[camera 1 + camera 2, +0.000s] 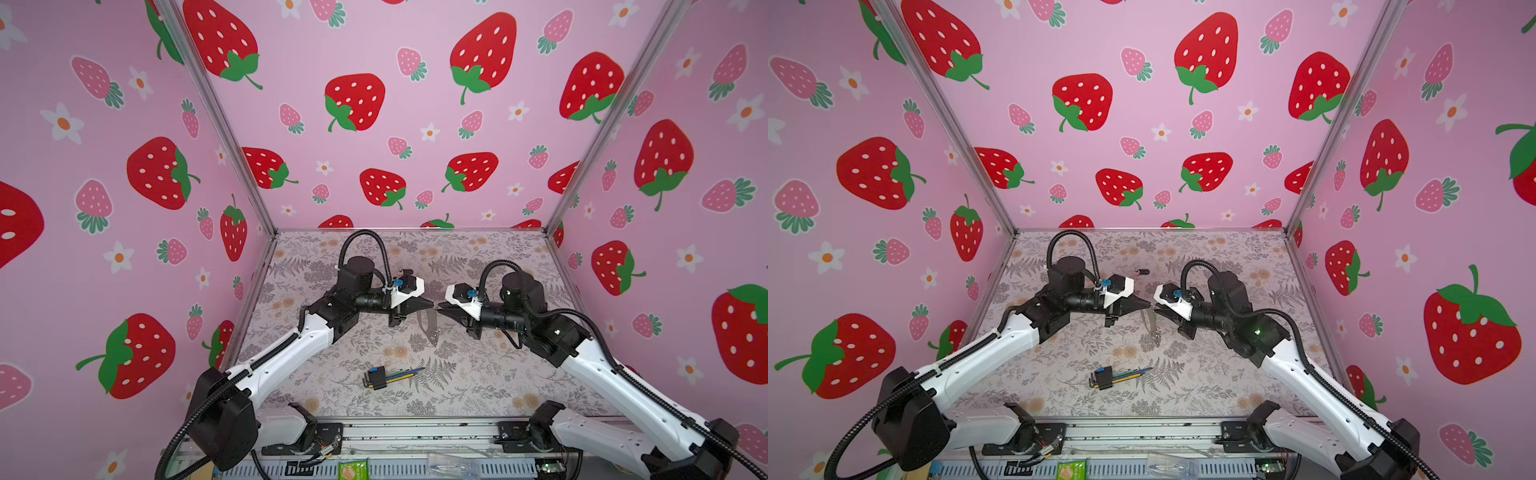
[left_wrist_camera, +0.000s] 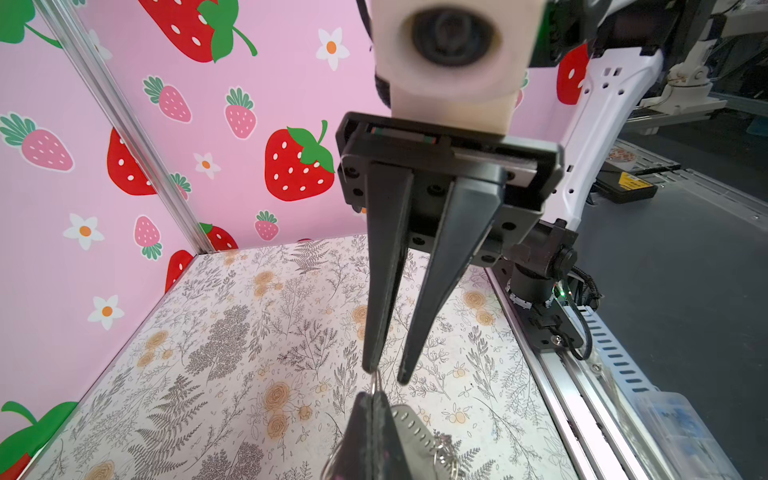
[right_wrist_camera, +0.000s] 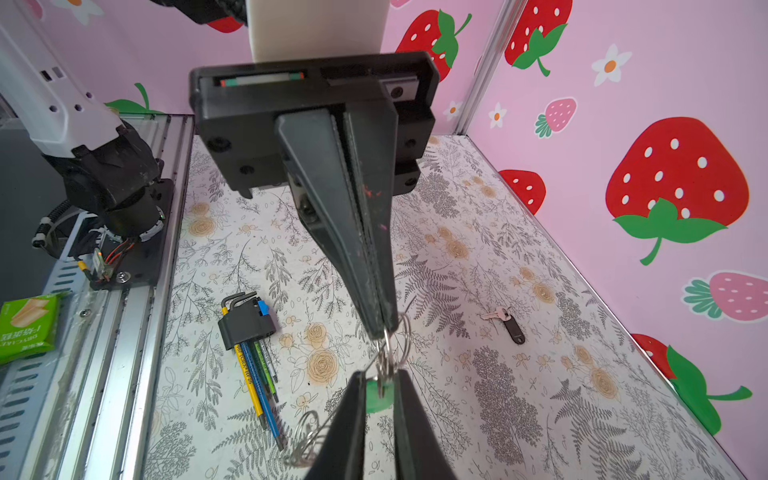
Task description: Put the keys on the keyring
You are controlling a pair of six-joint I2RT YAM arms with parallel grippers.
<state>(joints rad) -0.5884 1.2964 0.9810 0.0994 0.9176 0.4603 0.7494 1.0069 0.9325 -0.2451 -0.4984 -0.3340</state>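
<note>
- Currently seeing both grippers tip to tip in mid-air over the middle of the floral table (image 1: 478,374), in both top views.
- Reading left gripper (image 3: 382,329) as clenched hard, no gap between its fingers, pinching a silvery ring (image 3: 405,332) of the keyring.
- Seeing the keyring (image 1: 428,328) strap dangling straight down from that meeting point, between the two wrists (lower end carries more small rings (image 3: 307,434), visible in the right wrist view).
- Reading right gripper (image 2: 386,372) as nearly closed, only a slim gap at the tips, holding nothing yet. The space between the fingers is empty.
- Noting the green tag and the ring cluster pinched by the left gripper. Cannot tell whether the tag is threaded on, merely touching or clear of it, since blur hides the metal part.
- Finding the black-tag key (image 3: 509,326) flat on the table, well apart from both grippers and toward the back wall. Same black-tag key (image 1: 1142,272) shows just beyond the left wrist in a top view.
- Spotting the hex wrench bundle (image 1: 384,376) lying flat nearer the front edge, coloured wrenches fanned out of the black-and-blue holder, well apart from keyring and keys.
- Also noting a green packet (image 3: 27,328) on the front rail, off the table surface.
</note>
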